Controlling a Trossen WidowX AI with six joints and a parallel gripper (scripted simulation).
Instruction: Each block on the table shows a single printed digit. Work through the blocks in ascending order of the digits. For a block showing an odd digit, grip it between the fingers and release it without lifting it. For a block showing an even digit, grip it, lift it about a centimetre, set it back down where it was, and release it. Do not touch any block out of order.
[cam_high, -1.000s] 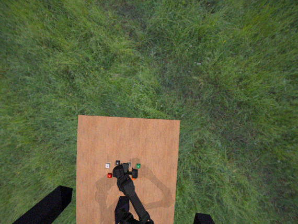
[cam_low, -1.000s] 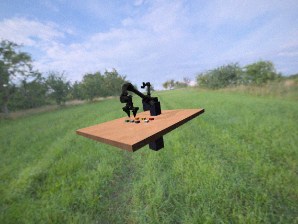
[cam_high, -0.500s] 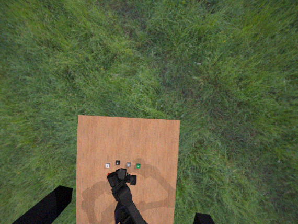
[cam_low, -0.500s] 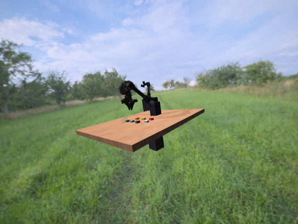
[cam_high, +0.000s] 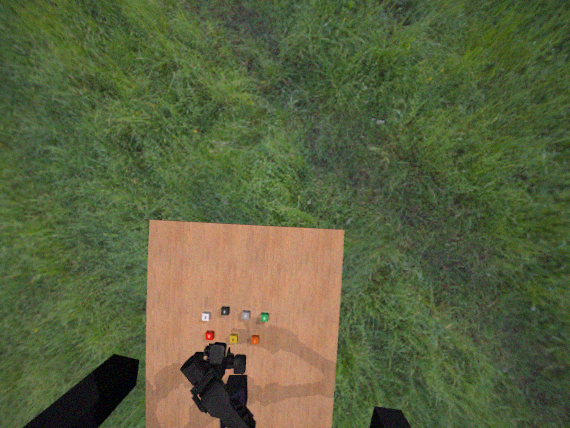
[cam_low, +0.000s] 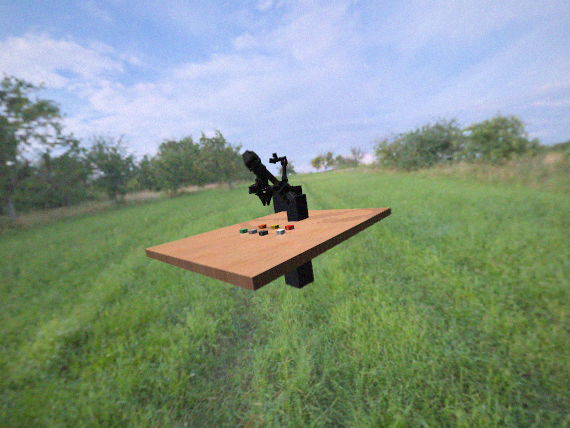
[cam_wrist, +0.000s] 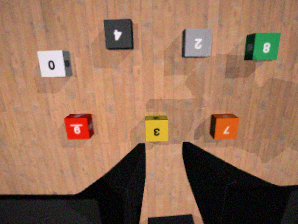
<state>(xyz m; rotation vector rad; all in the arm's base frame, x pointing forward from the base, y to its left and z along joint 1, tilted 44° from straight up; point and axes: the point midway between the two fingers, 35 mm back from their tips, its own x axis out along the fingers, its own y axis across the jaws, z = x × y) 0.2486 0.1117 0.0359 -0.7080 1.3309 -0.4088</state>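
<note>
My gripper (cam_low: 265, 203) (cam_wrist: 163, 148) is raised well above the table, its fingers partly apart with nothing between them. In the wrist view the yellow block (cam_wrist: 156, 129) showing 3 lies just beyond the fingertips. The orange 7 block (cam_wrist: 224, 127) is to its right, and the red block (cam_wrist: 78, 127), whose barred digit looks like an upside-down 6, is to its left. The farther row holds the white 0 block (cam_wrist: 52, 64), black 4 block (cam_wrist: 118, 34), grey 2 block (cam_wrist: 197, 43) and green 8 block (cam_wrist: 263, 47). All rest on the table, apart from each other.
The wooden table (cam_high: 300, 260) (cam_low: 210, 250) carries the blocks in two rows. The arm (cam_high: 216, 395) reaches in from the base side, and its shadow falls across the table. Grass surrounds the table.
</note>
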